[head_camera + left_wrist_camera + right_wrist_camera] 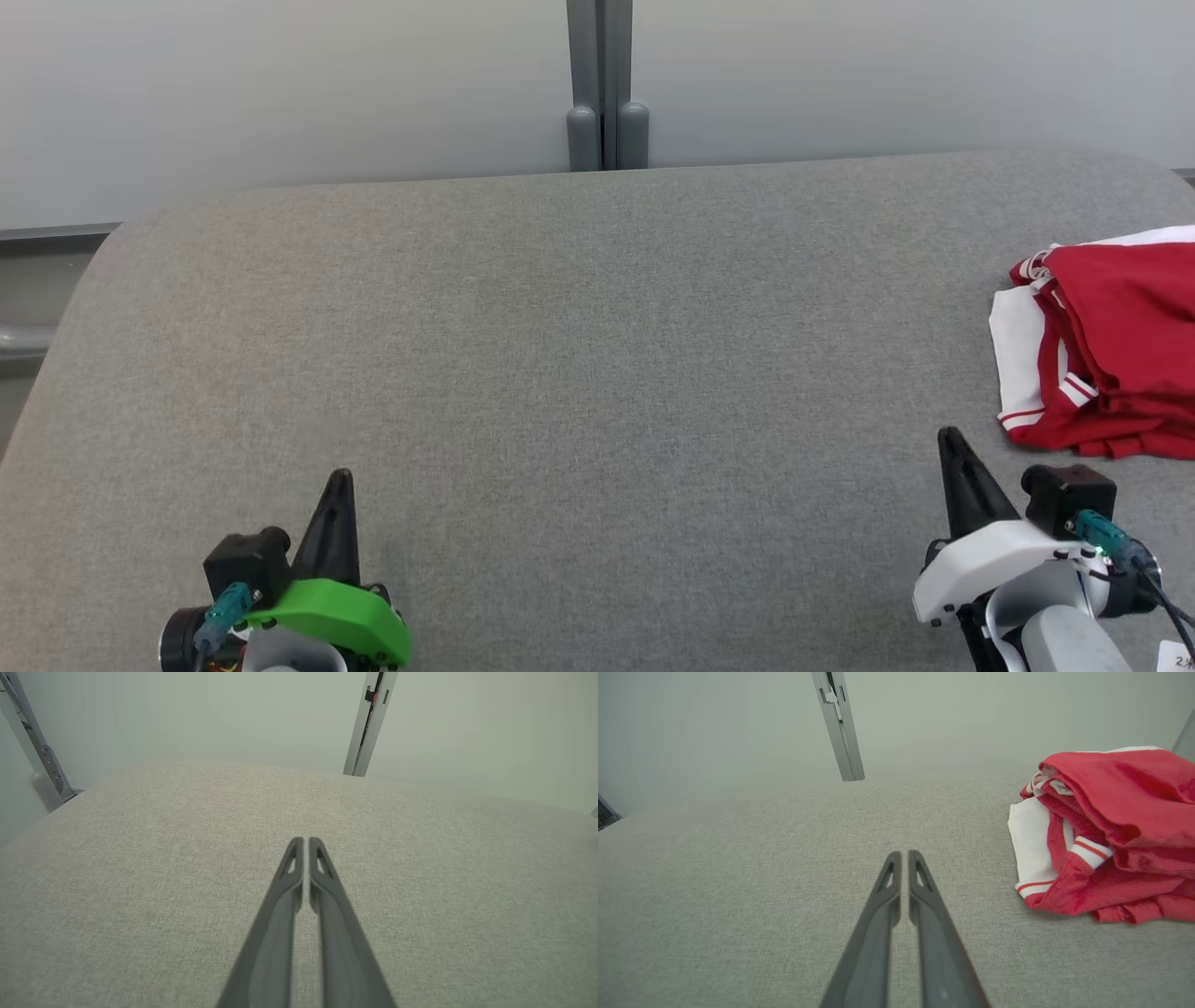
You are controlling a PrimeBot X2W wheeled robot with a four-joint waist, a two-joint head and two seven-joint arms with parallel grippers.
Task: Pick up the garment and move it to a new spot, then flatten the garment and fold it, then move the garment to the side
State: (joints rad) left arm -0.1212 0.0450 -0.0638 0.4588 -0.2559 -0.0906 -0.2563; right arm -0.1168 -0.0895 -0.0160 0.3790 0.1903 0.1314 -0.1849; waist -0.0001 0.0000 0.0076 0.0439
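The garment [1111, 345] is red with white sleeves and striped cuffs, folded into a layered stack at the right edge of the grey table [579, 355]. In the right wrist view the garment [1111, 835] lies ahead and to the right of my fingers. My right gripper [950, 439] sits near the front right, just short of the stack, shut with nothing between its fingers [920, 891]. At the front left my left gripper [341, 478] rests over bare cloth, also shut and empty, its fingers [289, 877] pressed together.
A grey post [605, 84] rises behind the table's far edge against a pale wall. The table has rounded far corners, and its left edge [56, 355] drops off to the floor. Wide bare table surface stretches between the two grippers.
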